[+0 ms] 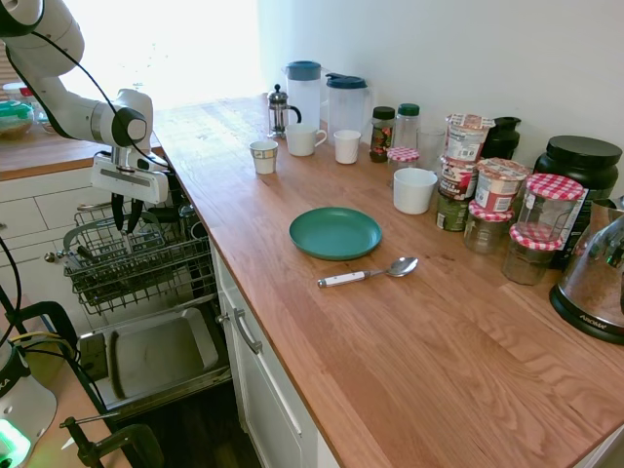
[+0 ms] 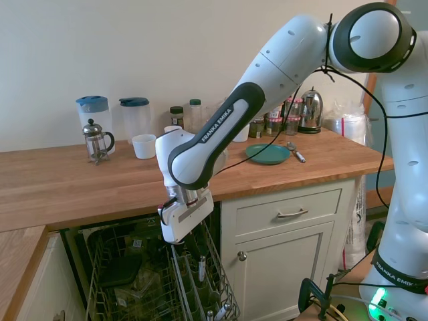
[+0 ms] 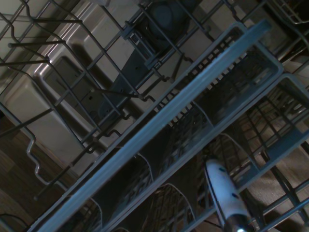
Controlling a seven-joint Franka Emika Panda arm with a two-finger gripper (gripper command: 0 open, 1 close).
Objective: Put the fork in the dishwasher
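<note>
The dishwasher (image 1: 156,356) stands open under the counter, with its shiny door dropped down and a grey wire rack (image 1: 136,263) pulled out. My gripper (image 1: 125,222) hangs just above the back of that rack, fingers pointing down and nearly closed, with a white-handled utensil at their tips. The second exterior view shows the gripper (image 2: 175,246) dipping into the rack (image 2: 134,287) beside the cutlery basket. In the wrist view the grey cutlery basket (image 3: 193,121) lies close below, and a white-handled utensil (image 3: 226,195) stands in it. I cannot pick out the fork in any view.
On the wooden counter (image 1: 390,341) lie a teal plate (image 1: 334,232) and a white-handled spoon (image 1: 366,274). Cups, jugs, a French press (image 1: 281,109) and several jars line the wall. White cabinet drawers (image 2: 287,214) stand right beside the dishwasher.
</note>
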